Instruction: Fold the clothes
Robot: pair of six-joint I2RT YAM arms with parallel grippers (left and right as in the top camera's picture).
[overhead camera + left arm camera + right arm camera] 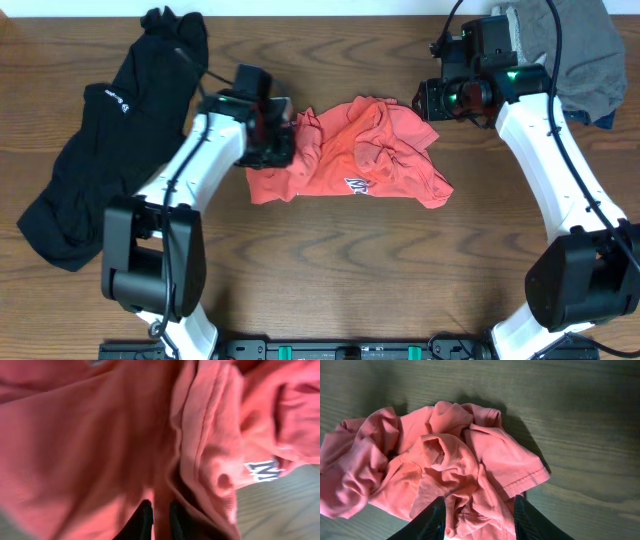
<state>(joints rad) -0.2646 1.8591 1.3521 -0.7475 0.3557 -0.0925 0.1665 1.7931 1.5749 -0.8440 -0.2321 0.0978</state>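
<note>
A crumpled red T-shirt (370, 155) with a white logo lies at the middle of the wooden table. My left gripper (281, 140) sits at the shirt's left edge; in the left wrist view its fingers (159, 519) are pinched on a fold of the red fabric (100, 435). My right gripper (432, 100) hovers above the shirt's upper right corner. In the right wrist view its fingers (479, 520) are spread wide over the red T-shirt (445, 460) and hold nothing.
A black garment (110, 130) lies spread at the left of the table. A grey garment (580, 50) over something blue sits at the back right corner. Bare wood (350, 270) shows in front of the shirt.
</note>
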